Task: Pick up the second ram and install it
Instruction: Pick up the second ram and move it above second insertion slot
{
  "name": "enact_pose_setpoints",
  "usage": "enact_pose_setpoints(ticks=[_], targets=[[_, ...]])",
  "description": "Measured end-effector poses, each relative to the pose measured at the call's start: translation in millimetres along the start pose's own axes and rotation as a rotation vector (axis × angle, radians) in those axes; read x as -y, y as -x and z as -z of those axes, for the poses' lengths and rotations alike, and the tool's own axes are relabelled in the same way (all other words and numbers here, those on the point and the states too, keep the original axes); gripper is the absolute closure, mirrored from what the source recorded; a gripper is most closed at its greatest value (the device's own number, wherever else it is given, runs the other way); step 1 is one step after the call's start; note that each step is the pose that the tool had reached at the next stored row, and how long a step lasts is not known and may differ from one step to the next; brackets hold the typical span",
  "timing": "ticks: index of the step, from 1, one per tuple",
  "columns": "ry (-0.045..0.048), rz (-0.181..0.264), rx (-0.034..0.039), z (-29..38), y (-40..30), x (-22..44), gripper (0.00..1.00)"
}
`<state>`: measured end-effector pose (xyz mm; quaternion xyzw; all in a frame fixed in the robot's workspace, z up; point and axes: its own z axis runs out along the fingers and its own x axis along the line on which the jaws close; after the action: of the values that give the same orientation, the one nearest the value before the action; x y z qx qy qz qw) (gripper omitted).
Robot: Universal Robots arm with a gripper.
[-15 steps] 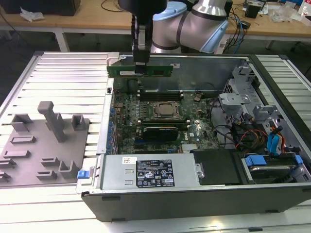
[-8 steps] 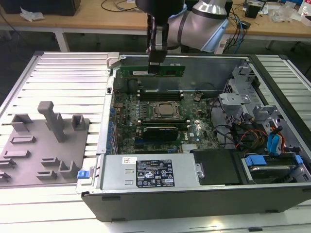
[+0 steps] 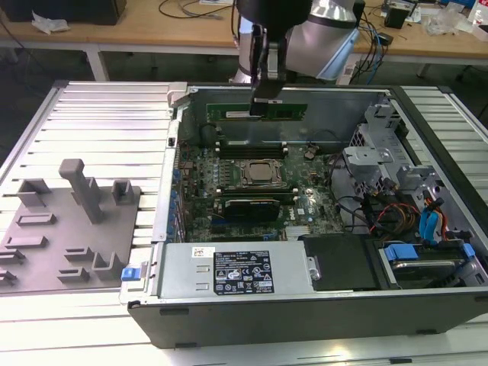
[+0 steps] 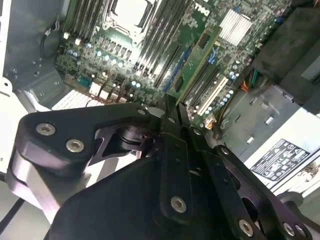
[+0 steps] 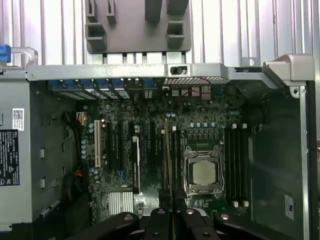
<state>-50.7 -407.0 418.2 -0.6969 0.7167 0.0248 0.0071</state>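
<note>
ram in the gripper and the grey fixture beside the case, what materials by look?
Second ram: thin flat green board, likely fibreglass circuit laminate, matte. Grey fixture: uniform matte grey plate and blocks with no metallic shine, probably plastic; can't confirm.

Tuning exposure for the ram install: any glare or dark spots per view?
Exterior view: glare on the arm's silver shell above the gripper, shut on the second ram; ribbed table near the bottom edge washes white. First wrist view: table bright, case interior dimmer, CPU shiny. Second wrist view: gripper dark, motherboard unevenly lit, CPU glaring white.
</note>
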Motion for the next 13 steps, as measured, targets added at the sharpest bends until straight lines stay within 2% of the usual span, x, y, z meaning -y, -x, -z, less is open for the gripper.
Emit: enact_pose_setpoints(ticks=[2,4,7,11,13], targets=[[0.0000,0.000,0.0001,-0.4,0.6,4.1,0.86],[0.0003,0.000,-0.0001,-1.4,2.2,13.9,0.86],[0.0004,0.000,-0.0002,-1.8,3.4,23.6,0.86],[0.0004,0.000,-0.0001,-1.8,3.5,24.9,0.86],[0.0004,0.000,-0.0001,-4.9,3.4,25.0,0.86]])
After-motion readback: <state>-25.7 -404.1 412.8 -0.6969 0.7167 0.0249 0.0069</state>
